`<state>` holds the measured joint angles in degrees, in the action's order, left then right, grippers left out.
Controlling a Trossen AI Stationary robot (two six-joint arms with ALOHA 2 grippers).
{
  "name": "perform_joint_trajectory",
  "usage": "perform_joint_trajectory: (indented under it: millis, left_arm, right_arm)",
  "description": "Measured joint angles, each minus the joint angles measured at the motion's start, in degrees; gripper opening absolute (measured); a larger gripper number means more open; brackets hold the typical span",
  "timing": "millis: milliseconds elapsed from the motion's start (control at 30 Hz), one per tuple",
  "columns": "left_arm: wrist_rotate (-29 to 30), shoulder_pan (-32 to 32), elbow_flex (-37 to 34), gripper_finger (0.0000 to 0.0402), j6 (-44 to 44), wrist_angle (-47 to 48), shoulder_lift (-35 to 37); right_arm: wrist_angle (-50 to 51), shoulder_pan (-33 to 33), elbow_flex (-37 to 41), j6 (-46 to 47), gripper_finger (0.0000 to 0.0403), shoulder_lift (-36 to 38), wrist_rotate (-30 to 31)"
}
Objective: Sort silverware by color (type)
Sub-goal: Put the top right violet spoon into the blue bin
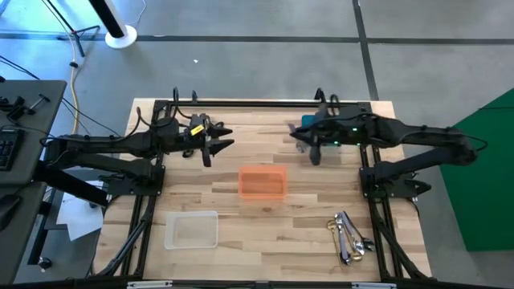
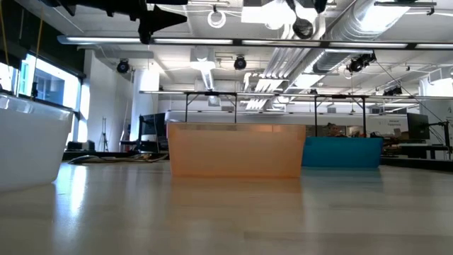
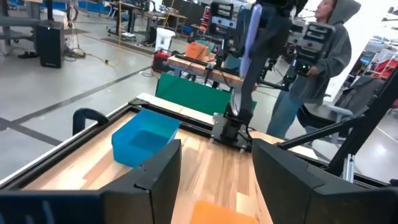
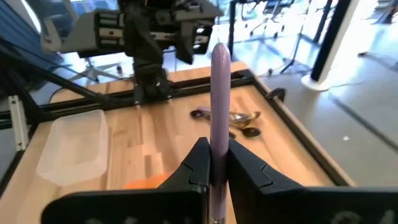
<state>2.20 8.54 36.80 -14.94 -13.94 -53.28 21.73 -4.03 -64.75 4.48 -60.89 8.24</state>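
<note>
My right gripper (image 4: 214,155) is shut on a long purple-sheen utensil (image 4: 219,93) and hovers near the blue bin (image 1: 306,122) at the table's far side (image 1: 312,148). A pile of silverware (image 1: 347,234) lies flat on the table near the near right corner; it also shows in the right wrist view (image 4: 231,121). My left gripper (image 3: 214,180) is open and touches nothing. It hangs in the air over the far left part of the table (image 1: 217,142). My right gripper pinches the purple utensil between its two fingers (image 4: 199,165). The shaft (image 4: 219,146) stands roughly upright across the fingers and sticks up above them to a rounded free end (image 4: 220,53). The other end sticks out below the fingers. The utensil is lifted clear of the table.
An orange bin (image 1: 262,182) stands mid-table and a clear bin (image 1: 191,229) near the near left edge. The low view shows the orange bin (image 2: 237,149), the blue bin (image 2: 343,151) and the clear bin (image 2: 28,142). A person (image 3: 314,56) stands beyond the table.
</note>
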Motion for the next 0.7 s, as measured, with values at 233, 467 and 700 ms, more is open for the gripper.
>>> perform_joint_trajectory:
  millis: [233,467,700]
  left_arm:
    - [0.00,0.02,0.00,0.0182,-0.02,-0.10,0.04]
    - [0.00,0.02,0.00,0.0182,0.02,-1.19,0.04]
    - [0.00,0.02,0.00,0.0182,0.04,-1.06,0.04]
  right_arm:
    - [-10.63,0.00,12.93,1.81,0.0016,11.16,1.11]
    - [-25.55,-0.18,21.79,-2.84,0.0016,16.67,-1.47]
    - [-22.86,-0.20,21.88,-3.38,0.0016,15.27,-4.22]
